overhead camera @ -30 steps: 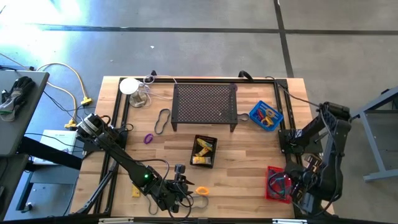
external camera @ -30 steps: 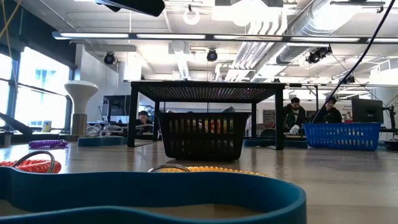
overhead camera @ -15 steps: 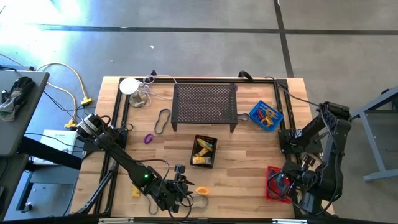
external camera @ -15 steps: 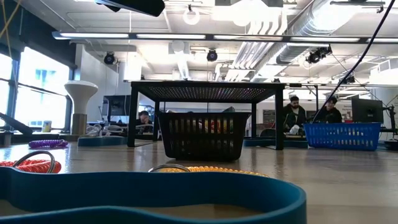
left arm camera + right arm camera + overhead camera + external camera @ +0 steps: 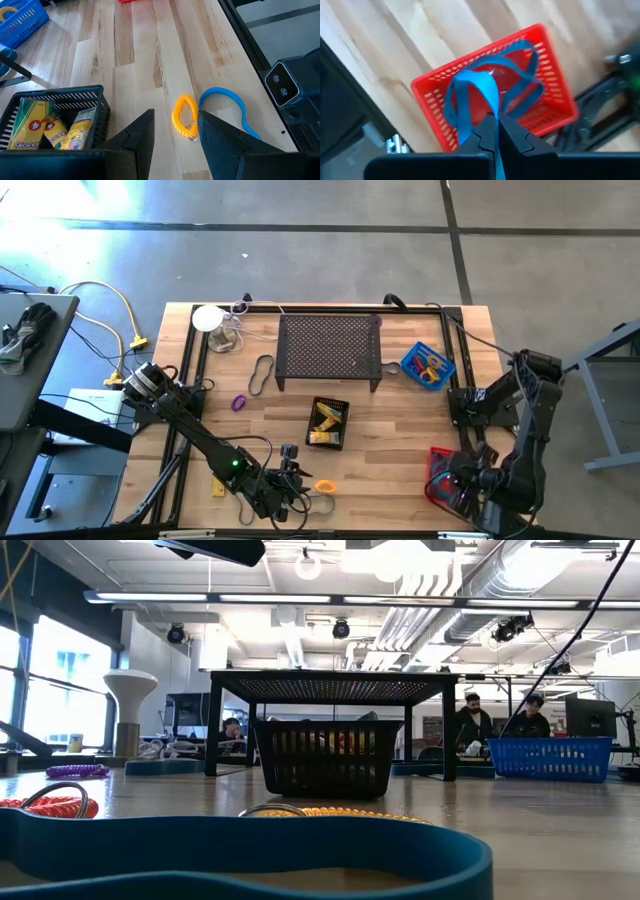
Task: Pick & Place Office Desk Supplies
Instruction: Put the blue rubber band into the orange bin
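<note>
Blue band pinched by right hand | shifted nearer over red basket | left hand released, unmoved

Orange coil ring: flat on surface, lower centre, touching blue band loop. Yellow crayon packets: lying in black basket, just below centre. Purple ring, dark loop: left of centre.

Yellow packet in the black basket: "CRAYONS" along its lower edge, beside a red and green mark.
Second packet: print too small to make out.
Elsewhere: no legible text.
</note>
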Robot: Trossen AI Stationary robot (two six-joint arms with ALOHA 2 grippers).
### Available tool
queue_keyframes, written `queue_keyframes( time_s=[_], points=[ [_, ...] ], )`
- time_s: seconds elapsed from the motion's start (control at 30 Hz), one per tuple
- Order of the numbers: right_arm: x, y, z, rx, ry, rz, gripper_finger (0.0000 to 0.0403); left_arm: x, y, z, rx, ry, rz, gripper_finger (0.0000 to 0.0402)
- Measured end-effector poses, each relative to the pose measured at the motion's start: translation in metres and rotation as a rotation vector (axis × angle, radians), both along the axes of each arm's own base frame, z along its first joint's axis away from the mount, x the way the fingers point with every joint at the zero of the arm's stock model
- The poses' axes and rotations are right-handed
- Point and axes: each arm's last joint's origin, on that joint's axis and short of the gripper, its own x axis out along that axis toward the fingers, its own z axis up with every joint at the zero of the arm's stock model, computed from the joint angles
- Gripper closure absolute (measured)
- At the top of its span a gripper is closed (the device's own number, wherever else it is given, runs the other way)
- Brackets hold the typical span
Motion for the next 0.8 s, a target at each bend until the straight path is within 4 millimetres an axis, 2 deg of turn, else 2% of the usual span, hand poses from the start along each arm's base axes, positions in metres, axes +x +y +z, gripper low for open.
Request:
queue_keyframes(
  time_s=[0.17,0.4,0.57,0.8],
  points=[
    [0.011,-0.006,-0.026,0.027,0.031,-0.056,0.0401,0.000,0.000,0.000,0.000,0.000,0.000,0.0259],
    [0.019,-0.032,-0.058,-0.010,0.251,-0.174,0.0401,0.000,0.000,0.000,0.001,0.000,0.000,0.0259],
    [0.023,-0.037,-0.063,-0.012,0.254,-0.198,0.0383,0.000,0.000,0.000,0.002,0.002,0.000,0.0259],
    [0.031,-0.043,-0.062,-0.026,0.229,-0.317,0.0321,0.000,0.000,0.000,0.003,0.002,0.000,0.0259]
  ],
)
